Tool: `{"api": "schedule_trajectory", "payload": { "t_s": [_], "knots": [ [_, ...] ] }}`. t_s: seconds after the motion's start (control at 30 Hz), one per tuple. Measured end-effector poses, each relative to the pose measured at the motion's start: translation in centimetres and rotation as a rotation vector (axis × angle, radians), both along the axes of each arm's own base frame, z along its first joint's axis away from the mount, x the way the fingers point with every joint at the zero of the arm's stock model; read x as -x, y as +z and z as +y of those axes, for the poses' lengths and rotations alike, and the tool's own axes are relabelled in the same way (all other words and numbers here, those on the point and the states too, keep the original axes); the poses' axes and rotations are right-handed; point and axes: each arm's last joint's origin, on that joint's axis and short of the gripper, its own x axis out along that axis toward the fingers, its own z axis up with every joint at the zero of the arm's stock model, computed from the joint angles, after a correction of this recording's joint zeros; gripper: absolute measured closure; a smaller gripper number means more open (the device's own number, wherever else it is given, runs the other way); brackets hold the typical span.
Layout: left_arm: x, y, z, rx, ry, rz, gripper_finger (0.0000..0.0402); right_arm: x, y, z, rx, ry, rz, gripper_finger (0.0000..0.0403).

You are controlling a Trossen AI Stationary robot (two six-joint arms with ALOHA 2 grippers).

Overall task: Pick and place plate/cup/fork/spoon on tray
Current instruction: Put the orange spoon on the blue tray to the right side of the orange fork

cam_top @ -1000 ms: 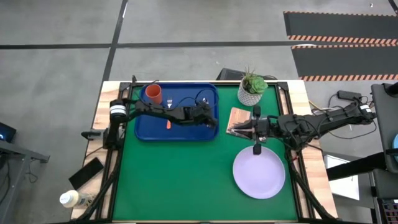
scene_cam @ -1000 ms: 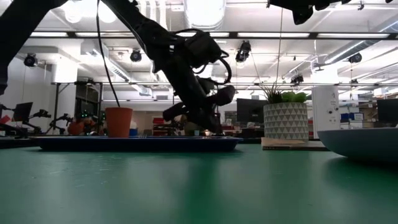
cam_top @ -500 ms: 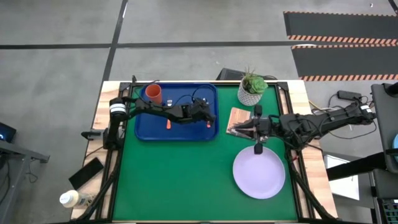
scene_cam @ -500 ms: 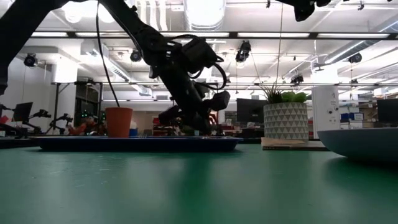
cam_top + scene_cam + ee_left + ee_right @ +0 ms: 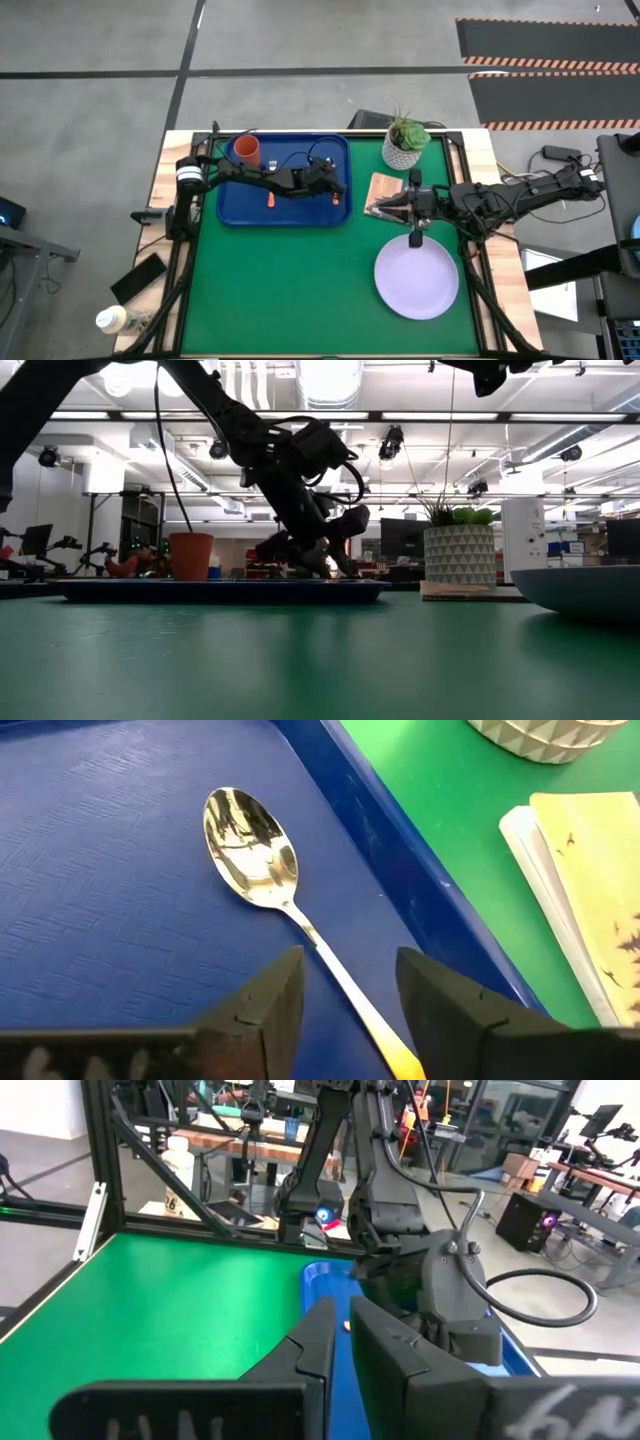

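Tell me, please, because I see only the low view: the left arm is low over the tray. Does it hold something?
Observer: No. The left wrist view shows the fingers of the left gripper open, with the handle of the spoon between them. The spoon lies flat on the tray.
Operator: I see only a rim of the plate at my right side. Is it on the tray?
Observer: No. In the high view the plate lies on the green mat, apart from the tray, and the right gripper hangs over its edge.
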Motion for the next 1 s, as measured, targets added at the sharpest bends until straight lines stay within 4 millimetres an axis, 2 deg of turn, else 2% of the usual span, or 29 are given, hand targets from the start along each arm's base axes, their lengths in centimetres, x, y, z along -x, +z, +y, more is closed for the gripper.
{"api": "schedule_trajectory", "payload": {
  "t_s": [0.3,0.73,1.0],
  "knots": [
    [0.1,-0.2,0.1,-0.019,0.019,0.005,0.0249,0.0,0.0,0.0,0.0,0.0,0.001,0.0375],
    [0.8,-1.6,-0.3,-0.032,0.024,-0.003,0.0249,0.0,0.0,0.0,0.0,0.0,0.004,0.0375],
    [0.6,-1.2,-0.3,-0.059,0.006,-0.005,0.0249,0.0,0.0,0.0,0.0,0.0,0.004,0.0375]
  ]
}}
